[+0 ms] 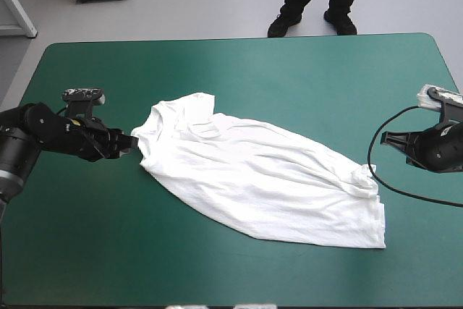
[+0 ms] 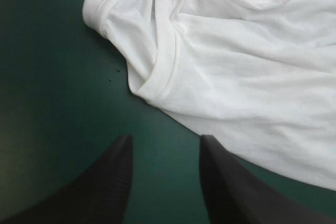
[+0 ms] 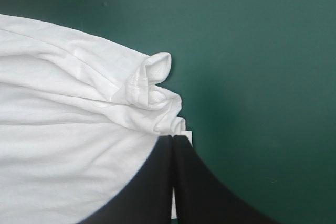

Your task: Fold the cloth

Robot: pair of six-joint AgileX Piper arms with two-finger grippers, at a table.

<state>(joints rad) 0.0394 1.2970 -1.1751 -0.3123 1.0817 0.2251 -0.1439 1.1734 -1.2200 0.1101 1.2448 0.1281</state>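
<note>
The T-shirt [image 1: 268, 179] is spread flat mid-table on the teal-green cover [image 1: 217, 63], its long axis laid diagonally: collar end far-left, hem near-right. The left gripper [image 1: 130, 144] is held well above the table, toward the collar end, fingers parted, nothing held. The right gripper [image 1: 387, 139] is seen closed and empty, near the bunched hem corner.

White T-shirt [image 1: 268, 179] on teal-green table [image 1: 217, 63]

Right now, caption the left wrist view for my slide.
Open left hand just short of a hemmed edge of the white T-shirt on the teal-green cover.
</note>
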